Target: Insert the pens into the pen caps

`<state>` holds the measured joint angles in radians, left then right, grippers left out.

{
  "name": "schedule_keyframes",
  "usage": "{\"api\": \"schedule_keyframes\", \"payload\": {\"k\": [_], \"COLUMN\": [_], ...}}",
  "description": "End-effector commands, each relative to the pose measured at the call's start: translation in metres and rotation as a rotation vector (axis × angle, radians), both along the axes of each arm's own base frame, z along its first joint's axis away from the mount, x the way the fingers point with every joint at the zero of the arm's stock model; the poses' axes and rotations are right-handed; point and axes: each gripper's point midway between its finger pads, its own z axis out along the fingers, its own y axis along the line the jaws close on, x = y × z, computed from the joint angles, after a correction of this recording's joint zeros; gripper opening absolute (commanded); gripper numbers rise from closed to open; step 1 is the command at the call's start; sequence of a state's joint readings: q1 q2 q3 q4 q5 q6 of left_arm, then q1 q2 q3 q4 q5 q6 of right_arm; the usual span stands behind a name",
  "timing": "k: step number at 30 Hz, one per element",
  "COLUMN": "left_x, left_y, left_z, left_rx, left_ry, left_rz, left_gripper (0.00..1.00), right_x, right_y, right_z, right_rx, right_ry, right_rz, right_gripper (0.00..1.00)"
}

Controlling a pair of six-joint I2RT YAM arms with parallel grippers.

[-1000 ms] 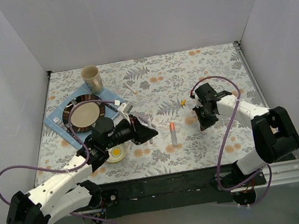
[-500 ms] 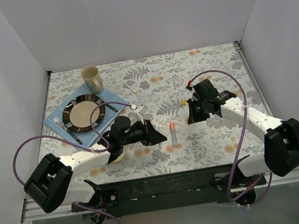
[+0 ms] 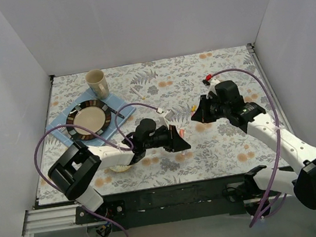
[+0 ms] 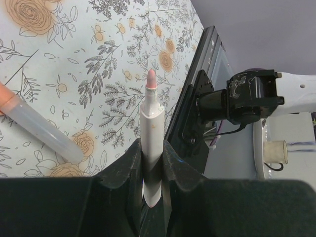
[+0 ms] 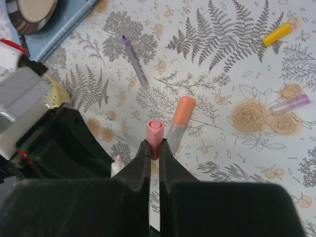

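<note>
The white-barrelled marker pen with a pink tip (image 4: 150, 116) is clamped between the fingers of the left gripper (image 4: 151, 152), its tip pointing to 12 o'clock in the left wrist view. The right gripper (image 5: 154, 148) pinches the stubby pink plastic cap (image 5: 155, 129). From that cap, an orange-capped grey pen (image 5: 178, 121) lies just beside at 2 o'clock. A thin purple pen (image 5: 135, 68) lies at 11, a purple cap (image 5: 291, 104) at 3 and a yellow cap (image 5: 276, 34) farther off at 2, all on the floral tablecloth (image 5: 237, 163).
</note>
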<state>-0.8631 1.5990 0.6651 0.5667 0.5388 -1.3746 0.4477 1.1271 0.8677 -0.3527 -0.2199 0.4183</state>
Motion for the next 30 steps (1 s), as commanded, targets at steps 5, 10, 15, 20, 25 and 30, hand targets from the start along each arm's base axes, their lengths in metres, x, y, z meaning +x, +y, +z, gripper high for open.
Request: {"api": "schedule_keyframes", "payload": {"k": [5,10,15,20,25,30], "left_x": [0.003,0.002,0.002,0.003,0.003,0.003], "left_y": [-0.024,-0.024,-0.024,-0.027,-0.029,-0.031], "left_z": [0.026,0.03,0.032,0.032,0.034,0.037], "left_rx": [-0.051,-0.055,-0.058,-0.059,-0.066,-0.067], "left_ry": [-0.068,-0.074,-0.081,-0.079,-0.076,-0.081], "left_rz": [-0.033,-0.035,-0.035,-0.042,-0.047,-0.044], "left_gripper": [0.0,0.0,0.0,0.0,0.0,0.0], "right_x": [-0.006,-0.011,-0.017,-0.019,-0.018,-0.017], "right_y": [0.016,0.016,0.017,0.017,0.017,0.015], "right_z": [0.035,0.036,0.035,0.032,0.029,0.025], "right_rx": [0.145,0.166,0.192,0.198,0.197,0.188], "right_ry": [-0.09,-0.097,-0.089,-0.094,-0.098,-0.103], "right_rz": [0.042,0.043,0.049,0.043,0.043,0.04], "right_gripper": [0.01,0.01,0.01,0.01,0.01,0.01]}}
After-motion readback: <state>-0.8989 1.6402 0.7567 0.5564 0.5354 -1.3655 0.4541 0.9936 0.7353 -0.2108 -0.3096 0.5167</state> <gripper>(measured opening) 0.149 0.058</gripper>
